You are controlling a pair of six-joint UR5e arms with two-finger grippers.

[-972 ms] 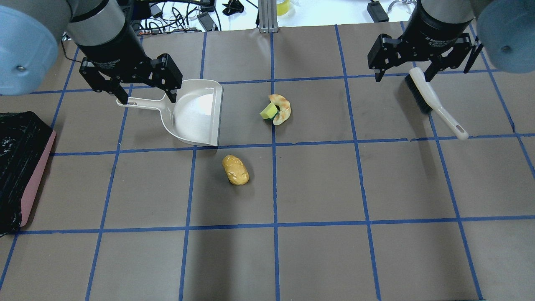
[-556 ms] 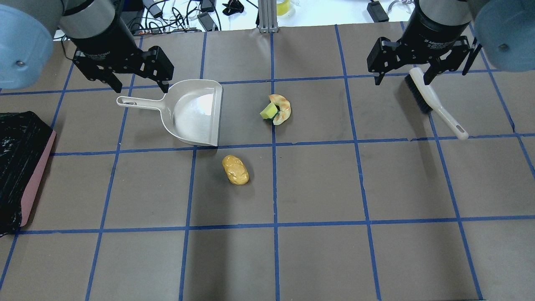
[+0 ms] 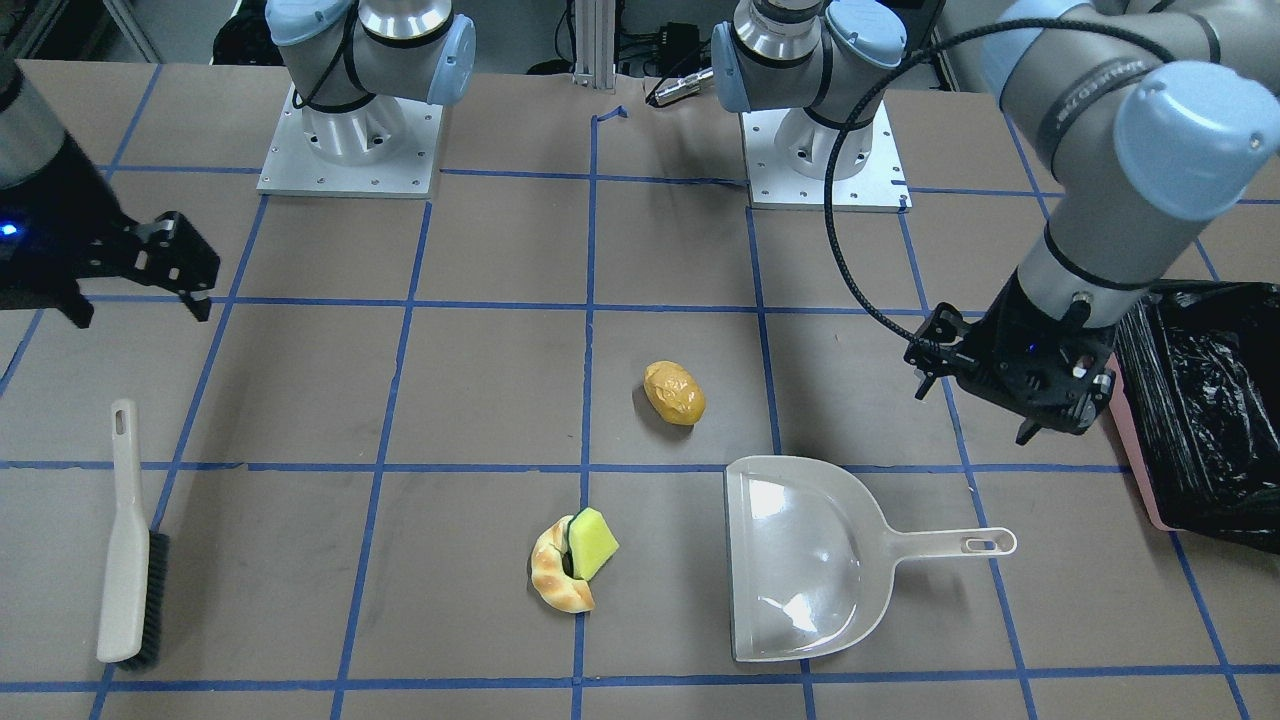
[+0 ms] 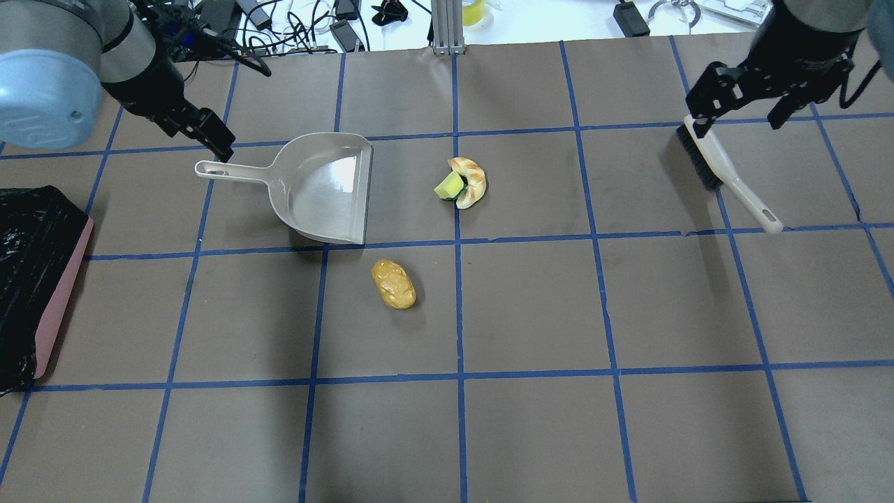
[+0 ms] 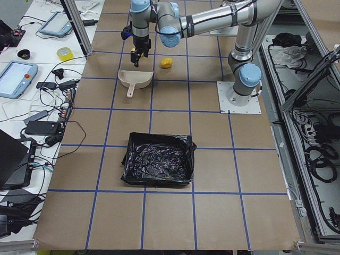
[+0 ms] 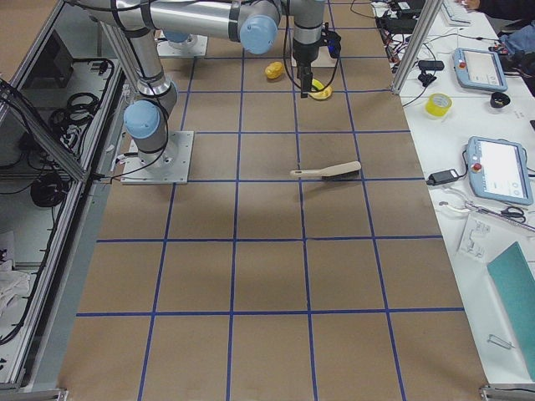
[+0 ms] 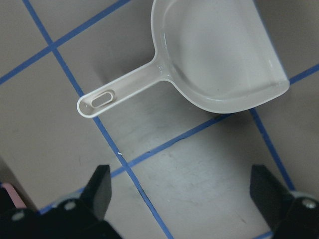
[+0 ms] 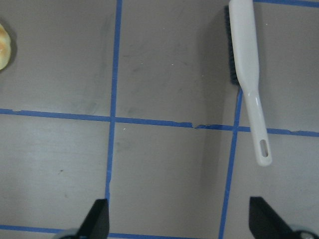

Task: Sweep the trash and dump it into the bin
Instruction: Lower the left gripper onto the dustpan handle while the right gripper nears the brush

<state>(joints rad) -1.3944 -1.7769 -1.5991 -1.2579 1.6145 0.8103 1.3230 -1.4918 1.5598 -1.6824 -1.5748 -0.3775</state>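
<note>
Three pieces of trash lie on the table [image 4: 531,307], brown paper with a blue tape grid.

- Potato [image 4: 393,283]: alone, just past the near corner of the dustpan [image 4: 328,188], not touching it.
- Croissant [image 4: 475,183] and sponge [image 4: 449,185]: together, with the sponge wedge tucked into the croissant's inner curve and touching it. They lie beside the dustpan's open mouth with a gap between.
- Nothing is inside the dustpan. It lies flat, handle pointing toward the robot's left.
- Bin [image 3: 1210,400]: at the table's left edge, pink side, crinkled black bag liner. It is well apart from all three pieces, with the dustpan between it and them.
- Brush [image 4: 726,171]: flat on the table far to the robot's right, bristles on the far end, handle angled toward the robot.

Left gripper [image 3: 975,410]: raised off the table near the tip of the dustpan handle, on the dustpan side of it. Jaws are spread wide and hold nothing. The wrist camera shows the handle lying beyond the jaws, not between them.

Right gripper [image 4: 737,124]: raised above the table by the bristle end of the brush. Jaws are spread wide and hold nothing. Its wrist camera shows the brush off toward one side, not between the jaws.
</note>
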